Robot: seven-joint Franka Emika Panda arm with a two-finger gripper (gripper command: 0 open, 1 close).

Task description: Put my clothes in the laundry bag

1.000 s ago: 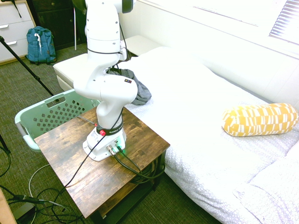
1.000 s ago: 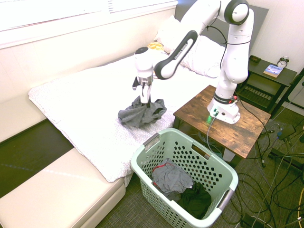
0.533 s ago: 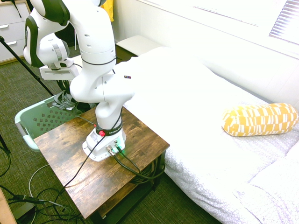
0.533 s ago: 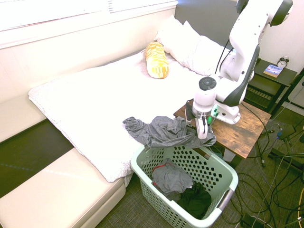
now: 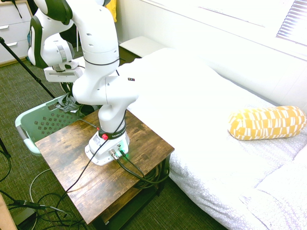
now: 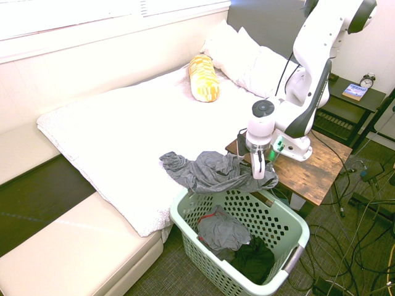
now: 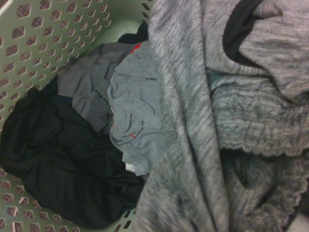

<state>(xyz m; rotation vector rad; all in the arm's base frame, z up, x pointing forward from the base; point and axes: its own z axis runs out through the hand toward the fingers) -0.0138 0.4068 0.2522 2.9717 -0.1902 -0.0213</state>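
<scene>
Your hand [image 6: 258, 174] is closed on the grey garment [image 6: 216, 172], draped along the basket [image 6: 289, 218]'s bed-side rim, one end on the bed [image 6: 133, 132]. Lift clear, center over the basket, lower, then release so nothing snags.

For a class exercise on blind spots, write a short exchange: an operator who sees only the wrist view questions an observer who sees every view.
Operator: Gray fabric fills one side of my view. Is the gripper holding it?
Observer: Yes, the gripper is closed on the gray garment near one end.
Operator: Where does its other end lie?
Observer: On the edge of the bed, beyond the laundry basket's rim.
Operator: Anything else on the bed?
Observer: A yellow-and-white bolster, and white pillows.
</scene>
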